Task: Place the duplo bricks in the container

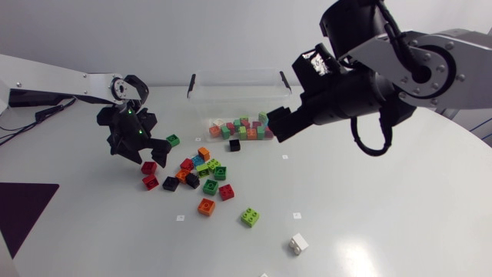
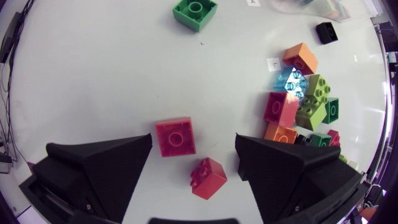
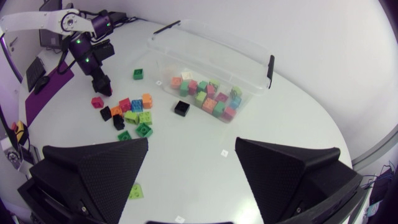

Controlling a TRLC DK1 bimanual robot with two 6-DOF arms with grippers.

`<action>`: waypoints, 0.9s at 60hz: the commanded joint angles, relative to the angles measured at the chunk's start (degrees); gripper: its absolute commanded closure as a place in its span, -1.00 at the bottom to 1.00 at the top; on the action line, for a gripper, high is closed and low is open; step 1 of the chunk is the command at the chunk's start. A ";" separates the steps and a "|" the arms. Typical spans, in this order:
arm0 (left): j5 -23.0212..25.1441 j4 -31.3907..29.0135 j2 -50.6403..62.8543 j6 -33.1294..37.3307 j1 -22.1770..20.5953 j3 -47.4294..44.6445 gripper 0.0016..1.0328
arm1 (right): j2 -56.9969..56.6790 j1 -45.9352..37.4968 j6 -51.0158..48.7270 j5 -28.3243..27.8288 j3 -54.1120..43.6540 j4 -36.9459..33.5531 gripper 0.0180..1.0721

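My left gripper (image 1: 142, 154) hangs open just above two red bricks (image 1: 148, 167) at the left edge of a loose pile of coloured duplo bricks (image 1: 201, 165). In the left wrist view one red brick (image 2: 175, 137) lies on the table between the spread fingers (image 2: 106, 165), touching neither, and a second red brick (image 2: 208, 177) lies tilted close by. The clear container (image 1: 201, 83) stands at the back with several bricks (image 1: 242, 129) inside. My right gripper (image 1: 275, 127) is open and empty, raised beside the container's right end (image 3: 268, 65).
Stray bricks lie around the pile: a green one (image 1: 173, 141), a black one (image 1: 234, 145) by the container, an orange one (image 1: 206, 206), a lime one (image 1: 250, 217) and a white one (image 1: 298, 243) towards the front. A dark purple mat (image 1: 23, 204) covers the front left.
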 commanded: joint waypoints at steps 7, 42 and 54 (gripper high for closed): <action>-1.35 0.02 2.76 -4.39 -0.78 1.77 -0.58 | -3.63 1.59 -3.41 -0.71 -4.80 -5.19 -0.92; -3.55 2.13 5.05 -5.53 -0.25 2.30 0.50 | -8.47 2.73 -8.16 -4.66 -16.58 -17.59 -0.92; -3.55 1.69 2.58 -5.18 -0.16 1.16 0.52 | -5.04 3.96 -7.63 -6.69 -19.39 -17.23 -0.91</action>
